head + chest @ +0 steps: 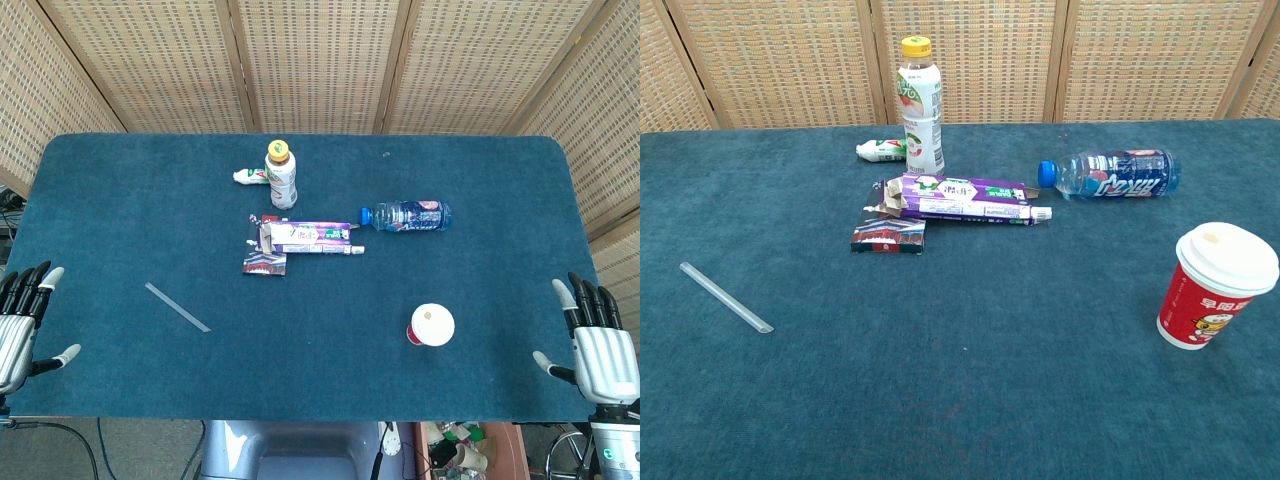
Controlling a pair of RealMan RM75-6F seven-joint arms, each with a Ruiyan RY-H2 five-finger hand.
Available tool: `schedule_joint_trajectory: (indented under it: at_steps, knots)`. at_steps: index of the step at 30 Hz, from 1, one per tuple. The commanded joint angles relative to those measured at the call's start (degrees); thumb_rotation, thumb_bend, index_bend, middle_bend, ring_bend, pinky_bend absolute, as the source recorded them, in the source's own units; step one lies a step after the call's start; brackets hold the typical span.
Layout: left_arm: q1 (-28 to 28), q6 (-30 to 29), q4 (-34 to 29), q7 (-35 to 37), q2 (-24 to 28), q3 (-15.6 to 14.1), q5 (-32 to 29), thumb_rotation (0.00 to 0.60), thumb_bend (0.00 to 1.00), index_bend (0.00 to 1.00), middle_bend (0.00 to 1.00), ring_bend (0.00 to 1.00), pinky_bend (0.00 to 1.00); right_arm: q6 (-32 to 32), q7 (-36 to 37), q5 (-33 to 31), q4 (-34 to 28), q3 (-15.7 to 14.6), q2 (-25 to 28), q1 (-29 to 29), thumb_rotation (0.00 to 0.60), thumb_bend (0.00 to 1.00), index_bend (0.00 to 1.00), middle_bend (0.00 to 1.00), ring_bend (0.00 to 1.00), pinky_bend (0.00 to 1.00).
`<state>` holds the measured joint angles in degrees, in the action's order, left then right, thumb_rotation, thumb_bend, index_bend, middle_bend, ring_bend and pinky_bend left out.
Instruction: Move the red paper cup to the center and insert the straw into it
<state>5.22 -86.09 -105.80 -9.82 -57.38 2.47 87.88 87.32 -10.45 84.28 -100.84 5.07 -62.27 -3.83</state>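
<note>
While the cup stands upright with its white lid on at about 4 o'clock from the table centre, the straw lies flat at 8 o'clock, well apart from it. Between them, toward 12 o'clock, sit a purple box, a small carton, an upright bottle, a tube and a water bottle on its side. Left hand and right hand hover above the near corners, fingers spread, empty.

lidded red cup upright, straw flat
</note>
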Motion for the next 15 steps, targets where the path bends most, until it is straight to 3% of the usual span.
schedule_joint_trajectory:
  at_steps: [1,7,15]
  knots:
    - [0.04,-0.31,0.82,0.91,-0.28,-0.38,0.89,0.600,0.08,0.00,0.00,0.00,0.00,0.05,0.05,0.14,0.00,-0.01,-0.01,0.00,0.600,0.00,0.00,0.00,0.00,0.00]
    - [-0.13,-0.80,1.10,1.10,-0.42,-0.44,1.33,0.600,0.08,0.00,0.00,0.00,0.00,-0.57,0.99,1.50,-0.12,-0.42,-0.09,-0.44,0.600,0.00,0.00,0.00,0.00,0.00]
    - [0.72,0.36,1.56,1.39,-0.64,0.63,-0.68,0.600,0.08,0.00,0.00,0.00,0.00,-8.40,9.95,8.44,-0.54,-0.97,2.72,-6.72,0.600,0.00,0.00,0.00,0.00,0.00]
